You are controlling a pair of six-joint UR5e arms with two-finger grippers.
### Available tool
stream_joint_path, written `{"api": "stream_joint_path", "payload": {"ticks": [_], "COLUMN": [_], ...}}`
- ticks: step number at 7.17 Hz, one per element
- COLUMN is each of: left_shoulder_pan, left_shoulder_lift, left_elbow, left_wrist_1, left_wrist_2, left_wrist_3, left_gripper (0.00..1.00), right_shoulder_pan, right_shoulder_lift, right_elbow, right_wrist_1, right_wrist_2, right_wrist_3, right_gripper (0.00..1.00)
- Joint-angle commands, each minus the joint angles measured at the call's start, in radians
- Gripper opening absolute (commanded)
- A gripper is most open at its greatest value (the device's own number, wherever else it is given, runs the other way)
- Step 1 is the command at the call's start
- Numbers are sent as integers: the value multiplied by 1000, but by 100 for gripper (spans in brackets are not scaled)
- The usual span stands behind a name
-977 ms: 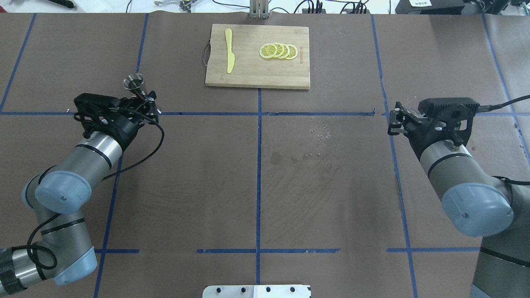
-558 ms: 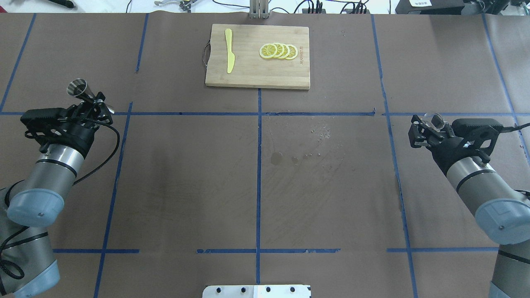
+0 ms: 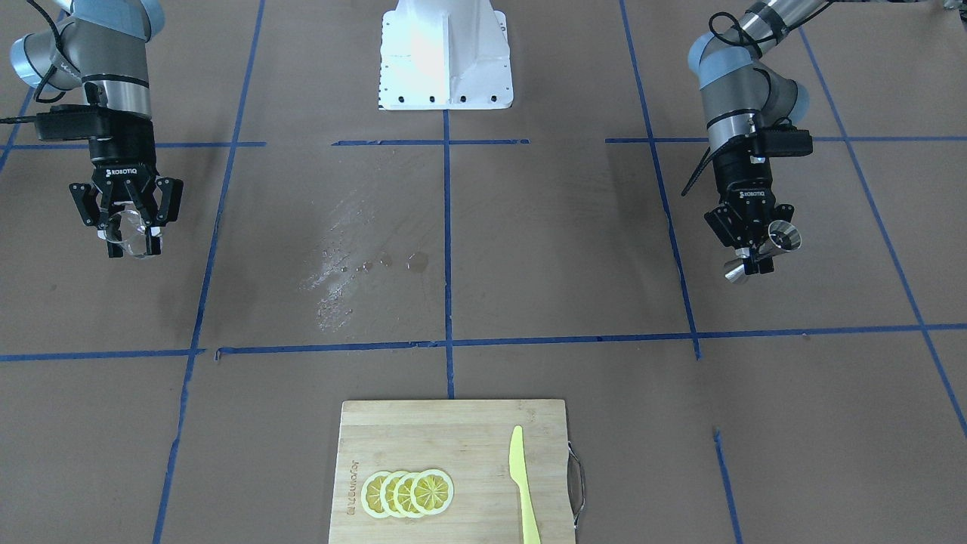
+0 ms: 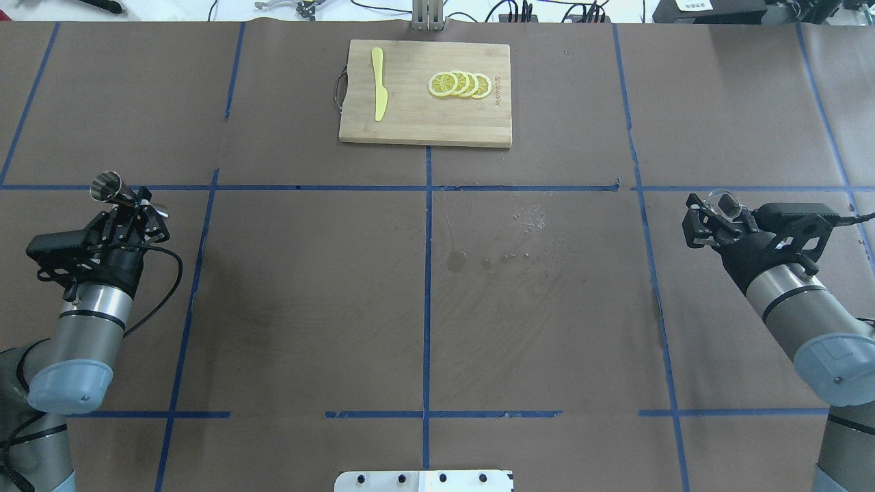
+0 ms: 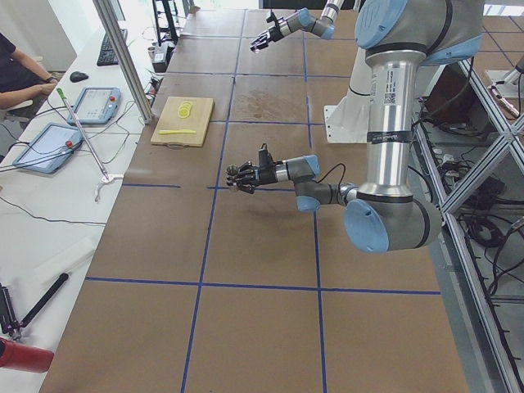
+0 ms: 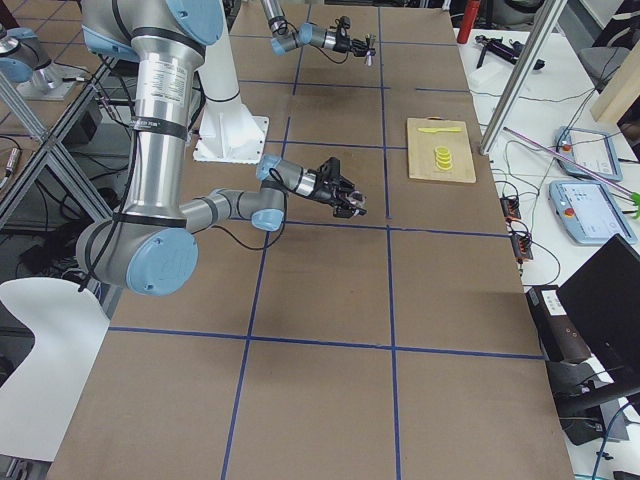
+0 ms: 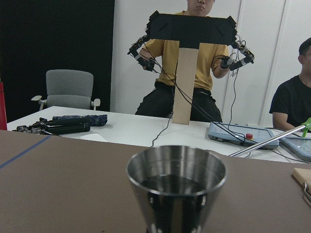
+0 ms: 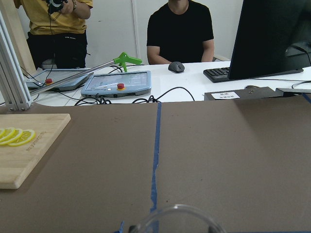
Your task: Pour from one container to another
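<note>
Although both gripped and lifted off the table [image 4: 307, 321], set at opposite ends of it, well apart: small clear glass cup [image 4: 723, 200] pinched between the closed-in fingers of the right gripper [image 4: 714, 208] at the right end, steel jigger [image 4: 108, 186] clamped at its narrow waist by the left gripper [image 4: 133, 203] at the left end.

Long axis of the jigger close to upright, judging from the left wrist view: upper mouth level and open upward, something dark inside, liquid or mere reflection impossible to tell. Glass cup likewise mouth-up, with only its rim showing at the bottom edge of the right wrist view; contents not readable.

From the glass cup, jigger lying straight across toward the robot's left, beyond the centre tape line [image 4: 427, 307] and the wet patch [image 3: 336, 272] near the middle.

Probably called for next: lowering the jigger to the table at the left end and letting it go, the glass cup held still meanwhile.

On the far side, away from both grippers and out of the path: bamboo cutting board [image 4: 410, 126] bearing lemon slices [image 4: 459, 84] and a yellow plastic knife [image 4: 378, 85].
</note>
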Motion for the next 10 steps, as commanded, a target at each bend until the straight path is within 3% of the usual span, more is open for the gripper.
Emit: {"api": "stream_joint_path", "payload": {"ticks": [1, 6, 7, 8, 10], "left_shoulder_pan": [84, 151, 151, 151, 151], "left_shoulder_lift": [1, -2, -2, -2, -1], "left_elbow": [42, 28, 27, 25, 27], "left_wrist_1": [8, 8, 7, 4, -1], "left_wrist_2": [66, 59, 57, 55, 52], "left_wrist_3": [-20, 41, 56, 69, 78], "left_gripper": [0, 0, 6, 24, 38], "right_shoulder_pan": [-1, -1, -1, -1, -1], "right_shoulder_lift": [2, 2, 2, 2, 2], "right_elbow": [-1, -2, -2, -2, -1], "right_wrist_1": [1, 1, 1, 1, 1], "right_wrist_2": [-1, 1, 1, 1, 1], "right_wrist_3": [8, 8, 8, 8, 8], "right_gripper": [0, 0, 0, 0, 0]}}
